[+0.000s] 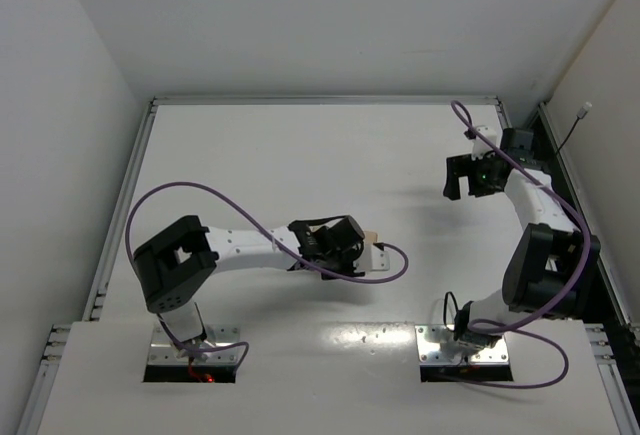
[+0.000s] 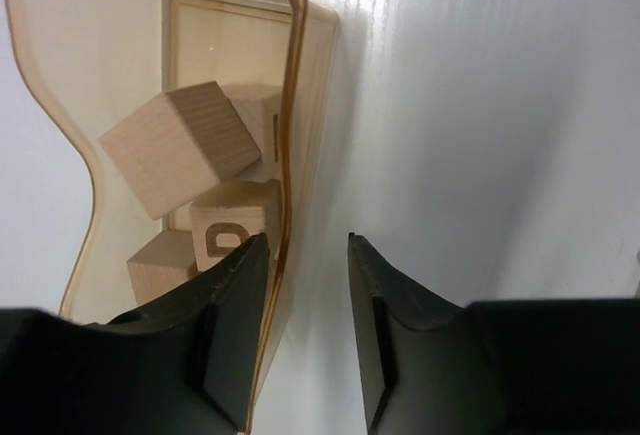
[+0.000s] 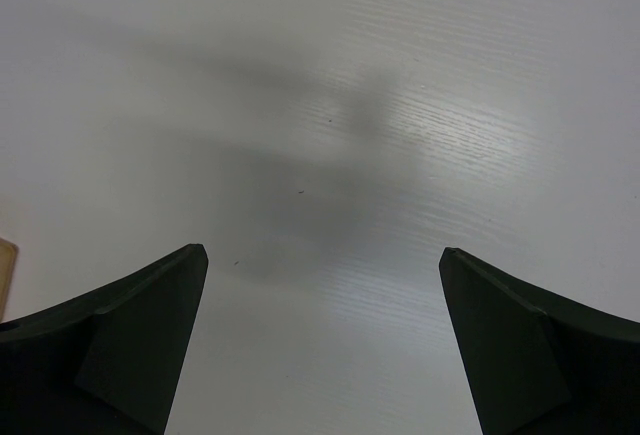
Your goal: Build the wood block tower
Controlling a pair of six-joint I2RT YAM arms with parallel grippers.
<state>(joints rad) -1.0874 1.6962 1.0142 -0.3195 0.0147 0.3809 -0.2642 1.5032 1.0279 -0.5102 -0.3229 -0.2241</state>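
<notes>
Wood blocks (image 2: 180,150): four tan cubes, loosely piled, inside a translucent amber tray (image 2: 296,65). One cube lies tilted on the others; one shows a dark letter mark.
Tray: mid-table, rounded rim, one long wall bordering bare white table (image 2: 480,105).
Left gripper (image 2: 305,255): jaws partly spread and straddling that wall, one finger over the tray, the other outside it.
Right gripper (image 3: 322,252): jaws spread wide above the table's far right side, well apart from the tray. White surface shows between and beyond its fingers.

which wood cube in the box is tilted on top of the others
The plain light-tan wooden cube, resting askew atop the pile in the translucent amber box; the dark-lettered cube below it sits square.
</notes>
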